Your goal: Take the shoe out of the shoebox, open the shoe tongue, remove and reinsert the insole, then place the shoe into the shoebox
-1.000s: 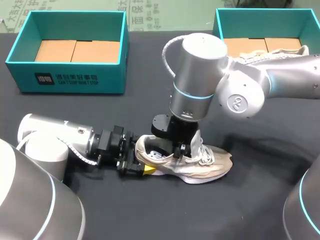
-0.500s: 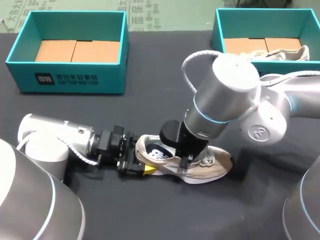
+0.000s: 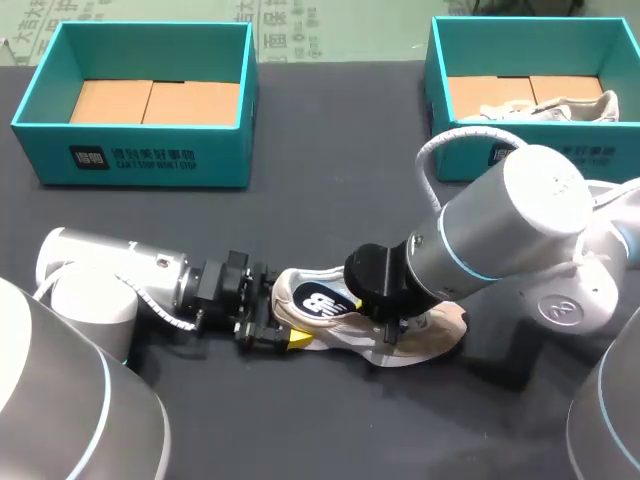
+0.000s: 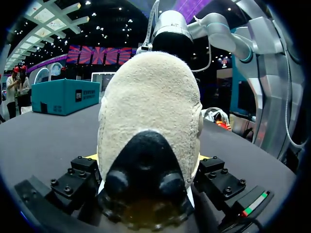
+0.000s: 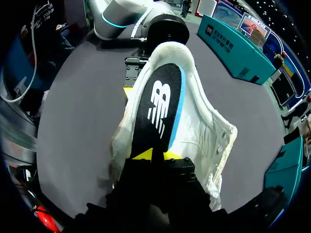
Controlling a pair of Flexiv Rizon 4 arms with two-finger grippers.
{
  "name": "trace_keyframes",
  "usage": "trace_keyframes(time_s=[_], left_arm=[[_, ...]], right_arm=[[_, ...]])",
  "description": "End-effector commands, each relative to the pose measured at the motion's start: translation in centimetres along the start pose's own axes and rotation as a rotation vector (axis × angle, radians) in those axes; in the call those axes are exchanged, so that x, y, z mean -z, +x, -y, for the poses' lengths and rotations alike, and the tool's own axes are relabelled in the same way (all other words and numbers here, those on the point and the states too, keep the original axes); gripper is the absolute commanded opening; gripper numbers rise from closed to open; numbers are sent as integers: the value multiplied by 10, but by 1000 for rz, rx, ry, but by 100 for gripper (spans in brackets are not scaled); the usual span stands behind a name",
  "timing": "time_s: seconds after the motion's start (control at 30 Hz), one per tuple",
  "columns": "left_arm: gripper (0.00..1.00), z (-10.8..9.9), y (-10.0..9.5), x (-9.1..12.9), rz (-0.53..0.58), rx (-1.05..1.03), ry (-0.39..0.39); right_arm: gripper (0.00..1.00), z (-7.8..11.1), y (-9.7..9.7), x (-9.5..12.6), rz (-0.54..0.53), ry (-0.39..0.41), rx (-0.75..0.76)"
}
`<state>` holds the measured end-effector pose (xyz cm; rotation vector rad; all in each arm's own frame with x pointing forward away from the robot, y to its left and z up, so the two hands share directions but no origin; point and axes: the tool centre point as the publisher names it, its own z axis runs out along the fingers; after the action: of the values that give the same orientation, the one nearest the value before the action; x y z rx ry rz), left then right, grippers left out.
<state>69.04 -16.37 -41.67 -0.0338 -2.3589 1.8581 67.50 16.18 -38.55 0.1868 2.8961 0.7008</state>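
Left pincer (image 3: 272, 328) is closed on the heel of the shoe (image 3: 335, 325), which is positioned near the middle of the surface's front edge. Right pincer (image 5: 154, 155) is clamped on the black insole (image 5: 160, 104), which is extended over the shoe's opening. Left shoebox (image 3: 140, 155) and right shoebox (image 3: 468, 158) are located at the far corners.

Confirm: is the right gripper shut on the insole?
Yes: the right gripper pinches the insole at its near end between both yellow tips, above the shoe.
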Motion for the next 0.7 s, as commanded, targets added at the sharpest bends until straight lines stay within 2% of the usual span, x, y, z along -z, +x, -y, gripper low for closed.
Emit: trace_keyframes(time_s=[0.03,0.2,0.57,0.7], left_arm=[[0,-4,0,-1,3,1,-1],[0,-4,0,-1,3,1,-1],[0,-4,0,-1,3,1,-1],[0,-4,0,-1,3,1,-1]], right_arm=[[0,16,1,18,16,-118,20],[0,9,-5,23,19,-148,78],[0,-46,-21,17,-52,-153,285],[0,-58,-21,15,-72,-146,317]])
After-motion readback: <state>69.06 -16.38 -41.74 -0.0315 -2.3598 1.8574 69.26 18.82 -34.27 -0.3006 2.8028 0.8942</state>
